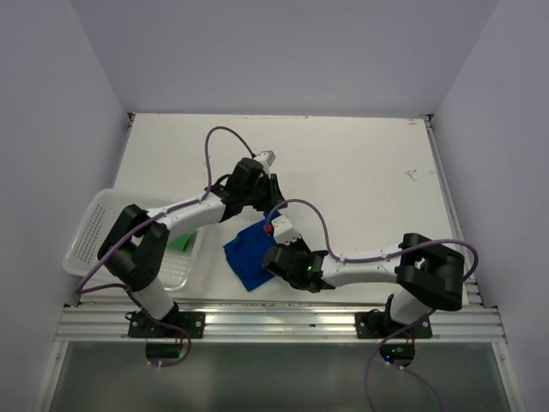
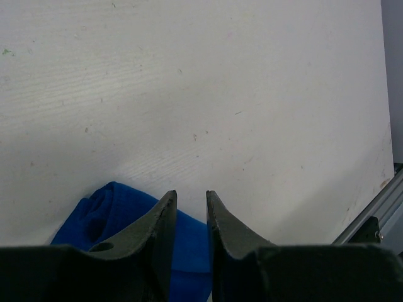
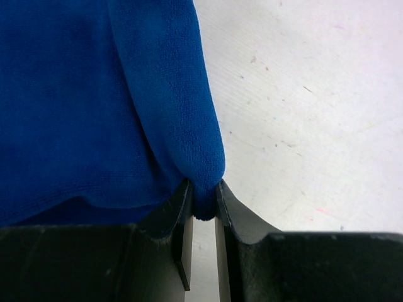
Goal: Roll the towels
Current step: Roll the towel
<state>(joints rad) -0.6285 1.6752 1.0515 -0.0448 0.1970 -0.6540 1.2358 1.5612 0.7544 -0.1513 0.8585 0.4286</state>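
The right tool (image 3: 203, 201) is pinching a folded, plush edge of the royal blue towel (image 1: 249, 257), which is lying crumpled on the counter (image 1: 360, 172). The left tool (image 2: 191, 201) is hovering narrowly parted beside it, gripping nothing. The green towel (image 1: 182, 241) is sitting in the white basket (image 1: 90, 232).

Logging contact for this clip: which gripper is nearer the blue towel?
Right. The right gripper pinches a folded edge of the blue towel between its fingers. The left gripper sits by the towel's far end, jaws slightly apart, with nothing visibly held.
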